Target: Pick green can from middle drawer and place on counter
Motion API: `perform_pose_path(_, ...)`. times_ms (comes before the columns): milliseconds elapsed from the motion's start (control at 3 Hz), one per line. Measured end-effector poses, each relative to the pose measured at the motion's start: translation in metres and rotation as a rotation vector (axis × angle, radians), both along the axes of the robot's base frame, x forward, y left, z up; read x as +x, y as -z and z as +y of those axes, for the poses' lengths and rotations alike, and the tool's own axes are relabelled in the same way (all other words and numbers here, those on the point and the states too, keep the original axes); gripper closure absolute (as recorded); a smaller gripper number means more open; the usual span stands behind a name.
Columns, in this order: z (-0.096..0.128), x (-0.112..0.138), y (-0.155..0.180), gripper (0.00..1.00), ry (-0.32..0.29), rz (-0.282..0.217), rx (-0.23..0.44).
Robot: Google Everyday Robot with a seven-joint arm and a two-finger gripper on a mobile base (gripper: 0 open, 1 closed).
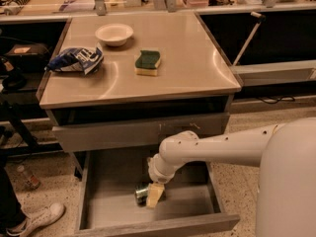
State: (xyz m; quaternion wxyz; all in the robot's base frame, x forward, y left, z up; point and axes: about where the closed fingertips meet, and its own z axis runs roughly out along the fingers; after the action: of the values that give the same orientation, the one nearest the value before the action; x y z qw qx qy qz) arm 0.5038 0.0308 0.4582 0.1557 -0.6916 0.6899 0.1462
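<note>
Counter (197, 73): glossy beige top, carries a pale bowl (114, 34) at its rear left, a crumpled blue-and-white bag (75, 59) at its left edge, and a green-and-yellow sponge (148, 62) near its centre. Directly under the counter's front edge sits a closed grey drawer front (123, 132). Below that, the middle drawer (108, 201) is pulled out well forward of the counter, with its flat bottom exposed. The green can (141, 193) lies on its side on the drawer bottom, roughly under the counter's front-centre, not on the counter. The white arm (217, 144) enters from the right of the counter and bends down into the drawer. The gripper (154, 195) is at the can, its pale tip overlapping the can's right end. Cannot tell whether the gripper is closed on the can or merely against it. Left of the counter, on the speckled floor, a white shoe (37, 218).
</note>
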Motion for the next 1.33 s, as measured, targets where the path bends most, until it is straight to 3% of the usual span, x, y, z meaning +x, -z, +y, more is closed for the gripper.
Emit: perform_pose_path(1333, -0.005, 0.001, 0.059, 0.0, 0.016, 0.06, 0.013)
